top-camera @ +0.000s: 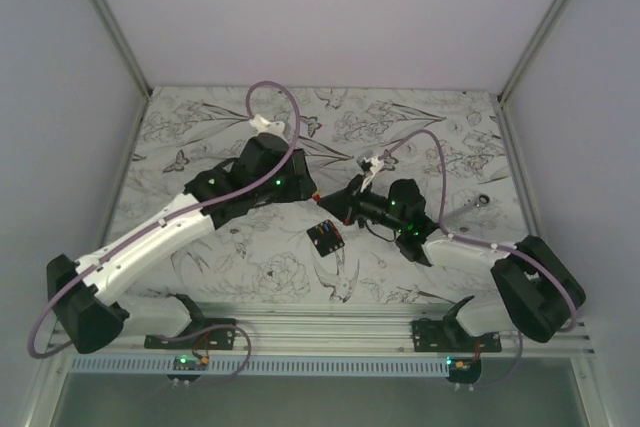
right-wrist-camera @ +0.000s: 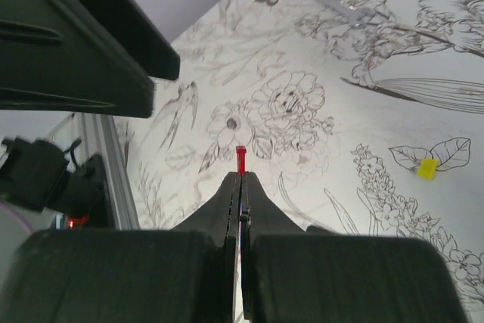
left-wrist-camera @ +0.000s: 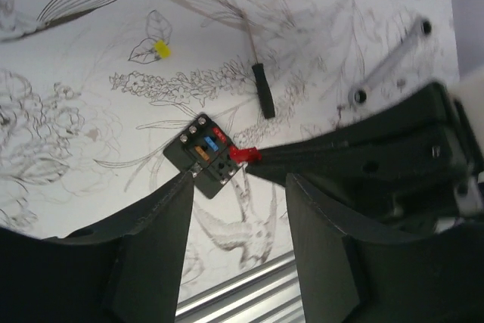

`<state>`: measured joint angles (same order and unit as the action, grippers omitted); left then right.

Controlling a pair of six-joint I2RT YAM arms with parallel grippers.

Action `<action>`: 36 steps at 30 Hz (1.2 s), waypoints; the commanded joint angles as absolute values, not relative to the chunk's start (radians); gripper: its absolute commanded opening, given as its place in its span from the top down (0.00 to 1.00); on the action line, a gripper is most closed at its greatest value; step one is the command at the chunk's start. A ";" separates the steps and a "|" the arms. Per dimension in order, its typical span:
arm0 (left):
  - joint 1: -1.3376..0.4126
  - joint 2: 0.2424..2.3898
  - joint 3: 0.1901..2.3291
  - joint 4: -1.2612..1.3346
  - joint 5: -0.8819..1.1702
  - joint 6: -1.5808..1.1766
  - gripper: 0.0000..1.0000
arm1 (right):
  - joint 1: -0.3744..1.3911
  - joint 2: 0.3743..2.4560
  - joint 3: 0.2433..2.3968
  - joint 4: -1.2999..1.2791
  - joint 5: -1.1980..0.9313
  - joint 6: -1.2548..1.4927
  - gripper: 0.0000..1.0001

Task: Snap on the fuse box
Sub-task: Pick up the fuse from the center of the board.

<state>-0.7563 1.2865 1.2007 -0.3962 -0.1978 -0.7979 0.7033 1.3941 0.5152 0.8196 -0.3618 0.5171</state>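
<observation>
Logging state at this frame. Fuse box [left-wrist-camera: 208,155] lies flat on the tabletop [top-camera: 200,137], about midway between its left and right edges and nearer the near edge than the far one, turned corner-on to the arms. Slots face up. Orange, blue and red fuses show in some of them; whether any slot is vacant is too small to tell.

Right gripper [right-wrist-camera: 240,178]: jaws pressed tight together on a red fuse [right-wrist-camera: 240,158], which pokes out past the tips. In the left wrist view the fuse appears against the box's right corner; whether it touches, or how high it hangs, cannot be told.

Left gripper [left-wrist-camera: 240,194]: fingers spread apart with nothing between them, poised high up and slightly beyond the box.

Handling judgement:
- Box looks light, rigid and smooth-bottomed, moulded plastic. It will likely skid or pivot on the printed cover under an off-centre push.
- Best hold is on opposite side walls, low down, keeping off the top face where the fuses sit.
- The spread left gripper is still too high to brace the box.
- Fuse is small and stiff, and could jam if it enters tilted. Square it to the slot first, then press straight down.

Elsewhere: a yellow fuse [left-wrist-camera: 161,49], a black stick [left-wrist-camera: 262,90] and a metal wrench [left-wrist-camera: 389,69] lie around the middle and right of the table, apart from the box.
</observation>
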 commanded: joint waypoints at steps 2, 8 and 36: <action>-0.730 1.207 1.206 -0.401 0.082 -0.375 0.45 | 0.649 1.304 0.595 0.601 -0.617 0.386 1.00; -0.715 1.168 1.175 -0.401 0.277 -0.164 0.45 | 0.626 1.240 0.672 0.395 -0.770 0.291 1.00; -0.705 1.207 1.133 -0.394 0.644 -0.025 0.74 | 0.624 1.144 0.699 0.308 -0.980 0.240 1.00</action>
<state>-0.7113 1.1950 1.1431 -0.3969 0.5819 -0.0505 0.6312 1.1454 0.6735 0.2947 -0.9489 0.2398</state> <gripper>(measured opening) 0.271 0.006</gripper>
